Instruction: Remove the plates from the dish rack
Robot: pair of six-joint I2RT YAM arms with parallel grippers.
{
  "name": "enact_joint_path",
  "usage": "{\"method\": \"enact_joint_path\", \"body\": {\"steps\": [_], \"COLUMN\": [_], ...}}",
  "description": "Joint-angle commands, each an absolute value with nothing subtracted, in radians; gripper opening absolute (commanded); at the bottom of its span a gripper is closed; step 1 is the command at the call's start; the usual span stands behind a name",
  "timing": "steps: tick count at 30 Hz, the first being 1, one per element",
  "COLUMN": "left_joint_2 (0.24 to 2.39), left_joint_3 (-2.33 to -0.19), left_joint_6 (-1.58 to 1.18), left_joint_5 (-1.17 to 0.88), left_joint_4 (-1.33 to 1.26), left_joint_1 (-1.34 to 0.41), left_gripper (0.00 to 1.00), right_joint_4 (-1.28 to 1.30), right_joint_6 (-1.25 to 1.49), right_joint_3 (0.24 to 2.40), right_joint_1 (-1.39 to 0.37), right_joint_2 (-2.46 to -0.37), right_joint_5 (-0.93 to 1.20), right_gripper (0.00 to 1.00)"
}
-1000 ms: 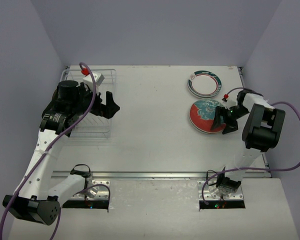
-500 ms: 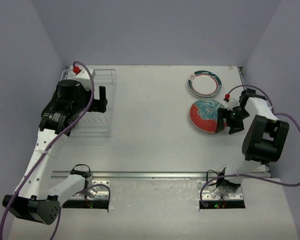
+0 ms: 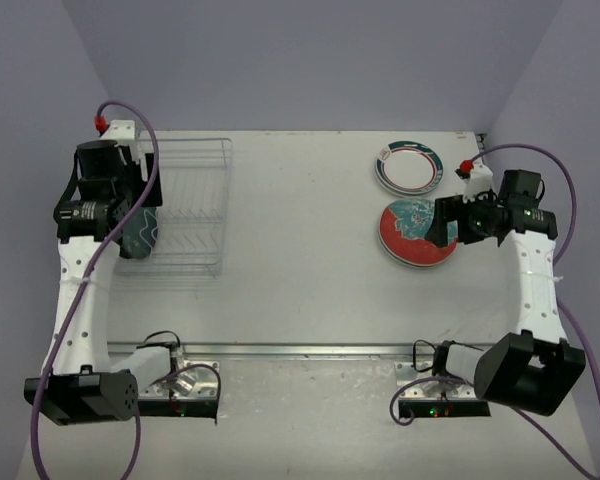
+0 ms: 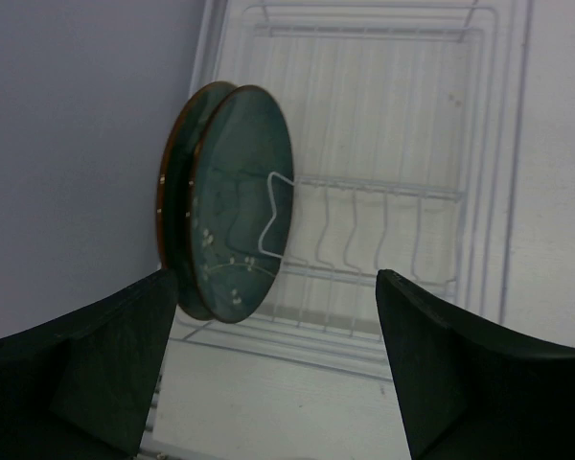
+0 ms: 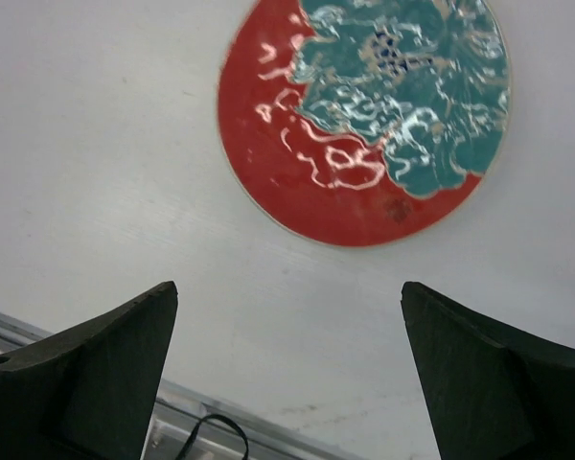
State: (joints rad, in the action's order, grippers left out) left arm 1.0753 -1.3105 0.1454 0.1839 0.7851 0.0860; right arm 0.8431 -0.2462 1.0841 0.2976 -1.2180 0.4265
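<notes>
The wire dish rack point(image 3: 195, 200) point(image 4: 412, 144) stands at the table's far left. Two plates stand upright at its left end: a dark teal one point(image 4: 241, 201) point(image 3: 142, 230) in front, and a second point(image 4: 171, 192) close behind it showing only a strip of its dark green face and a brown rim. My left gripper point(image 4: 276, 278) hovers open just short of them, holding nothing. On the right, a red-rimmed plate with a teal pattern point(image 3: 412, 232) point(image 5: 364, 115) lies flat on the table. Behind it lies a white plate with a green rim point(image 3: 410, 167). My right gripper point(image 3: 443, 225) point(image 5: 288, 286) is open beside the red plate, not touching it.
The left wall point(image 4: 67, 144) stands close beside the rack. A metal rail point(image 3: 310, 350) point(image 5: 211, 412) runs along the near table edge, with a black cable loop point(image 5: 206, 436) on it. Purple cables point(image 3: 145, 170) trail from both wrists.
My left arm swung from over the rack's middle to its far-left end, facing the upright plates. My right gripper opened wider and drew back from the red plate's rim.
</notes>
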Motion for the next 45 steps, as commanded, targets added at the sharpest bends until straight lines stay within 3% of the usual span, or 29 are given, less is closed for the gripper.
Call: {"method": "enact_joint_path", "body": {"steps": [1, 14, 19, 45], "left_joint_2": [1.145, 1.272, 1.312, 1.453], "left_joint_3": [-1.393, -1.382, -1.376, -1.335], "left_joint_6": [0.262, 0.311, 0.313, 0.287], "left_joint_5": [0.197, 0.163, 0.113, 0.308], "left_joint_4": [0.794, 0.792, 0.809, 0.676], "left_joint_1": [0.186, 0.255, 0.255, 0.255], "left_gripper": [0.79, 0.66, 0.55, 0.52], "right_joint_4": [0.745, 0.601, 0.595, 0.572], "right_joint_6": [-0.204, -0.235, -0.245, -0.232], "right_joint_3": [1.045, 0.884, 0.857, 0.827], "right_joint_1": [0.249, 0.196, 0.196, 0.196], "right_joint_2": [-1.123, -0.925, -0.902, -0.902], "right_joint_5": [0.563, 0.561, 0.562, 0.58], "right_gripper": [0.99, 0.99, 0.99, 0.99]}}
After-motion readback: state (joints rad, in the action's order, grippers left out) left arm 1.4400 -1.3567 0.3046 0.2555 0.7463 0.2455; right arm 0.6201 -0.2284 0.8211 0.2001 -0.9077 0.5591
